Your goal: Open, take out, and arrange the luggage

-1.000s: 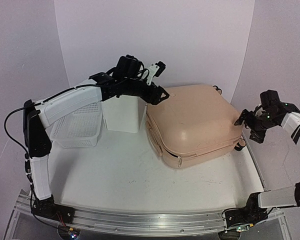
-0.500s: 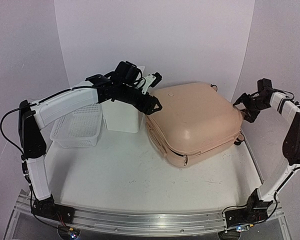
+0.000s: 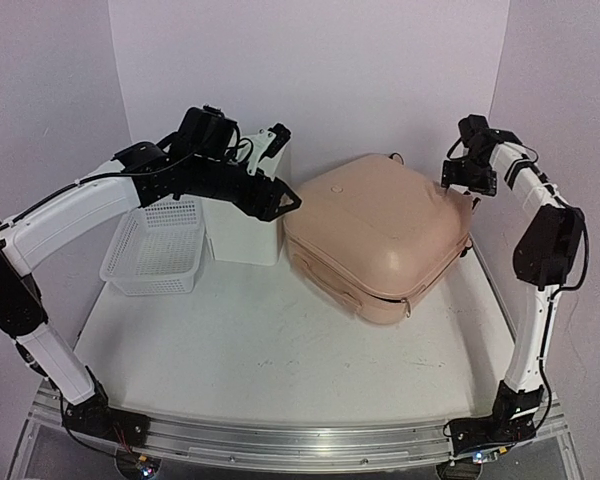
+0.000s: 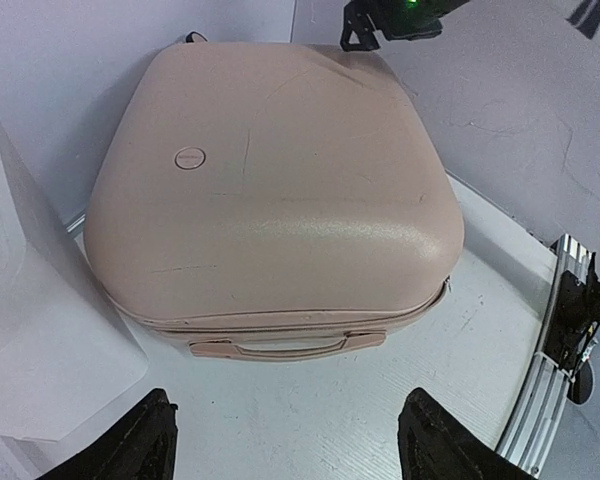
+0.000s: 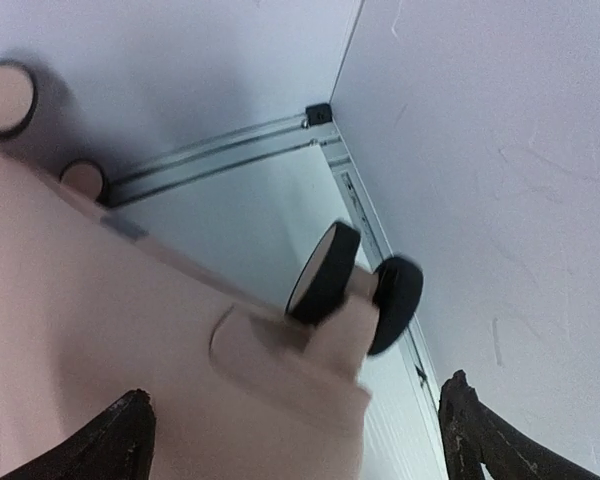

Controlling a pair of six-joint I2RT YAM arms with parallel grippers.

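The luggage [image 3: 375, 235] is a peach-pink hard-shell suitcase lying flat and shut at the back right of the table. In the left wrist view the luggage [image 4: 270, 190] turns its side handle [image 4: 280, 347] towards me. My left gripper [image 3: 280, 172] hovers just off its left edge, open, and in its own view the left gripper [image 4: 292, 445] has only bare table between the fingers. My right gripper [image 3: 467, 176] is at the suitcase's far right corner. The right gripper [image 5: 300, 440] is open around the shell [image 5: 130, 370] below a caster wheel [image 5: 350, 275].
A white drawer box [image 3: 245, 225] stands directly left of the suitcase, under my left forearm. A white mesh basket [image 3: 160, 250] sits further left. Walls close in behind and to the right. An aluminium rail [image 3: 280, 440] runs along the near edge.
The suitcase has turned and slid a little to the left. My right arm swung from the suitcase's right side up to its far right corner. My left gripper drew back to the left.
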